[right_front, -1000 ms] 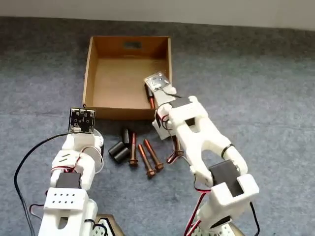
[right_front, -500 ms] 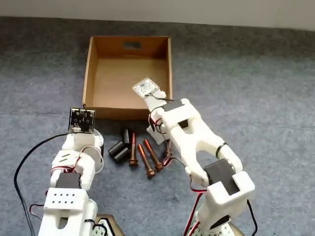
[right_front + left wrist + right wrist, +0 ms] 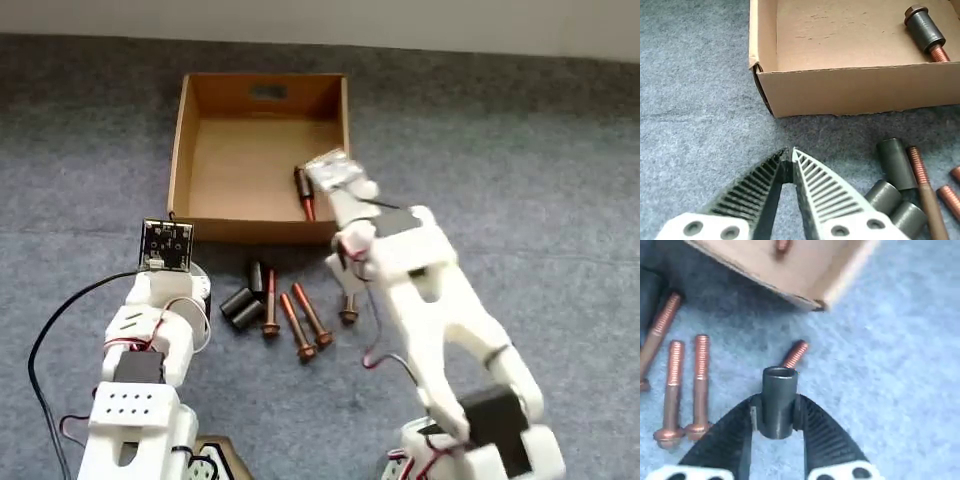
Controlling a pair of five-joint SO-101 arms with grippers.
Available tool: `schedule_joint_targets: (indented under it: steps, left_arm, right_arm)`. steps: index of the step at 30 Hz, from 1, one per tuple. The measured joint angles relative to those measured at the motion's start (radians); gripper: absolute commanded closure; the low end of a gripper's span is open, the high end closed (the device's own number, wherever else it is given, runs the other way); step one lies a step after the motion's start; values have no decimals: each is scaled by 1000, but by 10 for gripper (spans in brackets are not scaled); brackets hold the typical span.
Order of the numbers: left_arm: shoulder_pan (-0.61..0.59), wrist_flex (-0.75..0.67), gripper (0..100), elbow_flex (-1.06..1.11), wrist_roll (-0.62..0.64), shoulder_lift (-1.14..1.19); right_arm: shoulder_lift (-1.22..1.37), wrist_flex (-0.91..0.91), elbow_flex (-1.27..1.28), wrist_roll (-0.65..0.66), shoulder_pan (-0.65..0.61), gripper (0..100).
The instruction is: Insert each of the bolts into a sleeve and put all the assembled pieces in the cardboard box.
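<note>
The right jaws are clamped narrowly on a dark sleeve, gripping its sides with the open end pointing away from the arm. It hangs above the surface, just outside the near corner of the cardboard box. A copper bolt lies flat just beyond the sleeve's mouth, its threaded tip showing.

The left jaws are closed tip to tip and hold nothing. They hover over the surface near the box's other front corner.

Three more bolts lie side by side between the arms, with loose sleeves bunched beside them. One finished piece, a bolt inside a sleeve, rests on the box floor by the right wall.

The likely trouble is alignment. The bolt lies flat and free, so a sleeve arriving off-axis could push or roll it away instead of sliding over it. With the left jaws empty, nothing steadies that bolt. The sleeve could also twist in its narrow grip.

The surface is grey carpet. A pale band runs along its far edge.
</note>
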Motion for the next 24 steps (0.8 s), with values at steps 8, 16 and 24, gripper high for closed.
schedule_joint_targets:
  steps: [8,16,24]
  left_arm:
    - [0,0,974,0,0,0]
    - [0,0,974,0,0,0]
    - [0,0,974,0,0,0]
  right_arm:
    - [-115,-57,275,-5,239,992]
    - [-77,-109,405,37,308,872]
    - [54,-107,362,78,315,883]
